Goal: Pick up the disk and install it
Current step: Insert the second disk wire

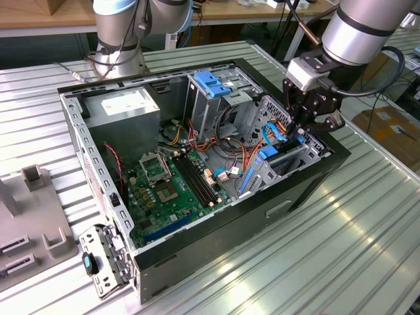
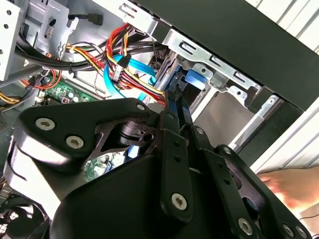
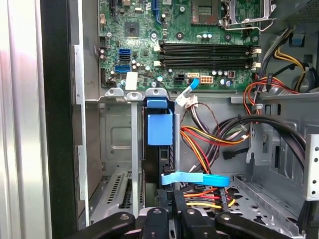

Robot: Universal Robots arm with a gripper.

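Over the open computer case (image 1: 216, 233), which lay on its side near the middle of the slatted metal surface (image 1: 341, 249), my gripper (image 1: 307, 125) hung above the case's corner nearest the surface's edge on the exterior view's right. The disk (image 1: 275, 157) stood there on its thin edge in the lower drive bay, its bright blue carrier frame showing between the bay's grey sheet-metal walls. It lay straight ahead of my fingertips, with no offset to either side. In the second wrist view my gripper (image 2: 172, 112) was drawn narrow, its jaws pinched on the blue edge of the disk (image 2: 192, 79), so I judged that I held it by its near end. In the first wrist view the disk (image 3: 159, 128) ran edge-on away from my gripper (image 3: 169, 211). Its long axis pointed along the bay's slot toward the motherboard (image 3: 199, 50), and the blue tab at its far end sat close to the bay's rim. That line was what the installing turned on: the disk's length and the slot looked matched, neither tilted against the other, though I could not tell how deep it was seated. A flat blue data cable (image 3: 199, 178) crossed just beside my fingers, and a bundle of red, yellow and black wires (image 3: 209, 139) hung near the bay. The grey drive cage (image 1: 213, 98) with its blue latch stood well apart, toward the case's far side.
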